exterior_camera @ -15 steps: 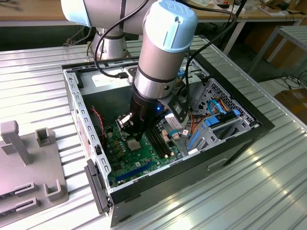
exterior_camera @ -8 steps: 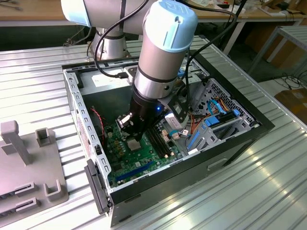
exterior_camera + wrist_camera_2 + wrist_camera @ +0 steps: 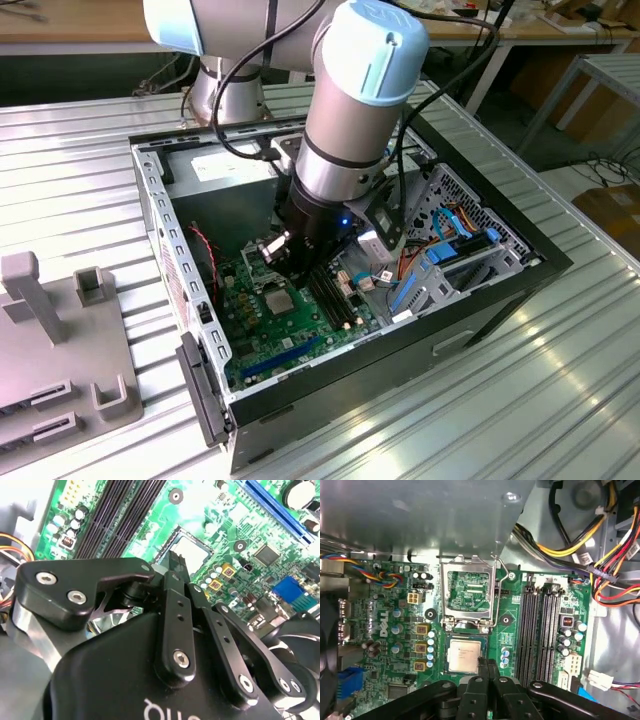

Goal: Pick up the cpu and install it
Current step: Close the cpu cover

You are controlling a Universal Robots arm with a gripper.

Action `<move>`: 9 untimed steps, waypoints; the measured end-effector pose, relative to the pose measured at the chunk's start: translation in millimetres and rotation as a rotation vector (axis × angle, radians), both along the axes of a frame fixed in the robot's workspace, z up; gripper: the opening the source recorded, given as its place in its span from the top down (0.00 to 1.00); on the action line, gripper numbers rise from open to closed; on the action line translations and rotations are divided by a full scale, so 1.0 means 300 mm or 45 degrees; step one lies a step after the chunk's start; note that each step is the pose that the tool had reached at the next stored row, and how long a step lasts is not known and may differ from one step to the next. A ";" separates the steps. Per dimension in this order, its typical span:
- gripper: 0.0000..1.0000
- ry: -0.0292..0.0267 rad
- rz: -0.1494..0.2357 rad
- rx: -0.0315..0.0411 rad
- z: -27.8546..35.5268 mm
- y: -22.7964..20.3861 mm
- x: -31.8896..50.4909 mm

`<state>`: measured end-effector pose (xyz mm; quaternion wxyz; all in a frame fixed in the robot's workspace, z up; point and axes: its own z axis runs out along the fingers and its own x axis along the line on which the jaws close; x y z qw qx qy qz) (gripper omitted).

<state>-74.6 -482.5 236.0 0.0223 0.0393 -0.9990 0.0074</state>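
Item: cpu (image 3: 464, 655) — flat, metal face up, lying in the motherboard (image 3: 395, 630) socket, with the hinged load plate (image 3: 443, 595) standing open beyond it. Square, so no long axis; its edges run parallel to the memory slots (image 3: 540, 625). Fingers (image 3: 483, 667) — pressed together, nothing visible between them, tips at the cpu's slot-side edge, near a corner.

The fingers (image 3: 483, 667) hide one cpu (image 3: 462, 653) corner; the exterior view's left edge cuts the grey fixture (image 3: 60, 345).
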 end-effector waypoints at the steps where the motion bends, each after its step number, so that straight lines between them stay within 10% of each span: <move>1: 0.89 0.0006 0.003 0.0003 0.005 0.001 0.001; 9: 0.89 0.0019 0.005 -0.0004 0.023 0.057 0.017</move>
